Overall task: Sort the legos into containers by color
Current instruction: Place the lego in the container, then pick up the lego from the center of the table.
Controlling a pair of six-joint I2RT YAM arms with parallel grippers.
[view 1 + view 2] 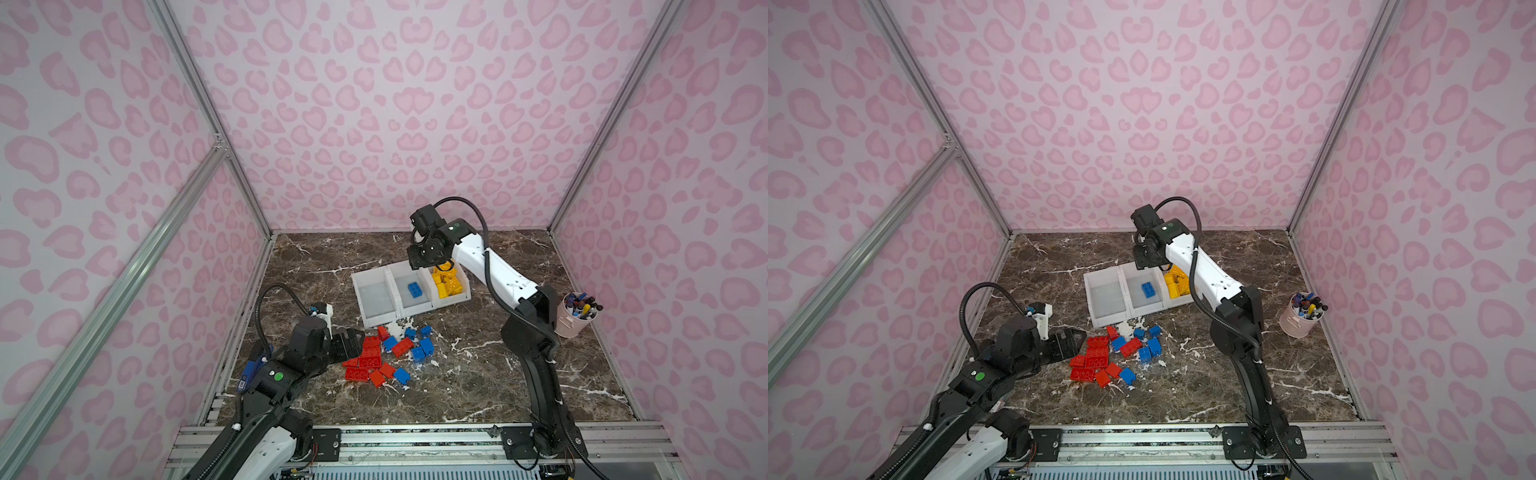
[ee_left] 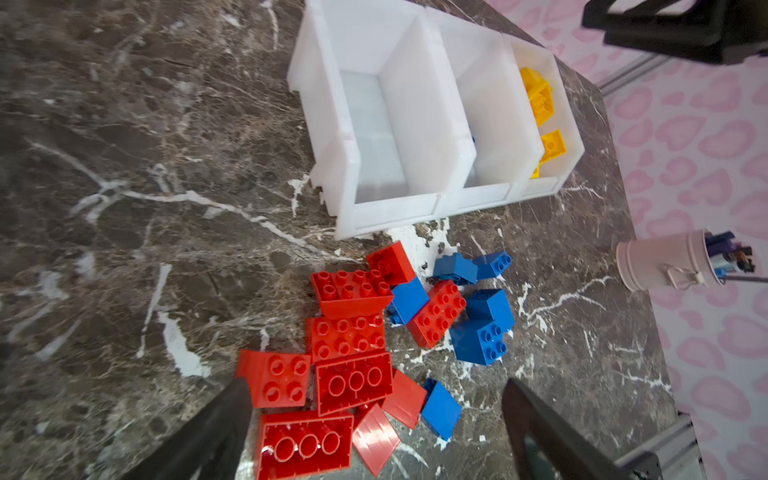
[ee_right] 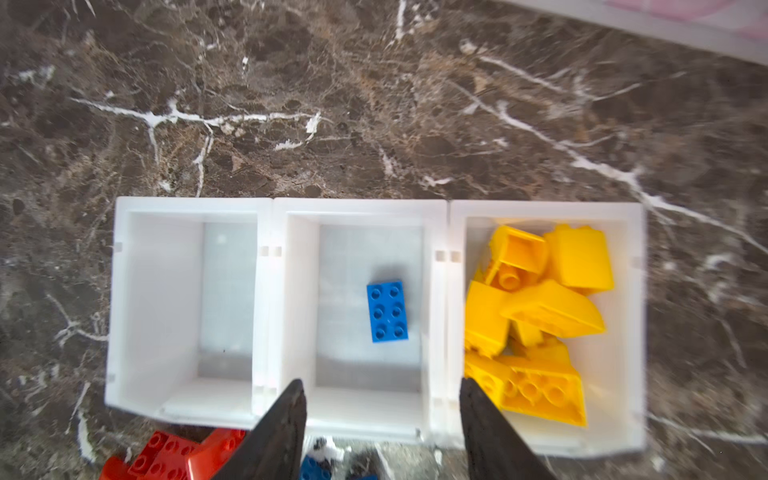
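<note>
Blue drop-off looked done: right gripper point(image 3: 381, 381) hung parted over the middle bin's point(image 3: 360, 208) blue brick point(image 3: 387, 311); left gripper point(image 2: 376, 382), spread wide, next needed a red brick point(image 2: 274, 376).

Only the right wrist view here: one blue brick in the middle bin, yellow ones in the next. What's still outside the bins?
Observer: Loose red and blue bricks lie in a mixed pile on the table in front of the bins; no yellow among them.
Operator: Where's the left gripper?
Observer: The left gripper hovers over the pile's red side, fingers open, holding nothing.
Operator: Anything else out there?
Observer: A pink cup of pens stands by the table's right edge.
</note>
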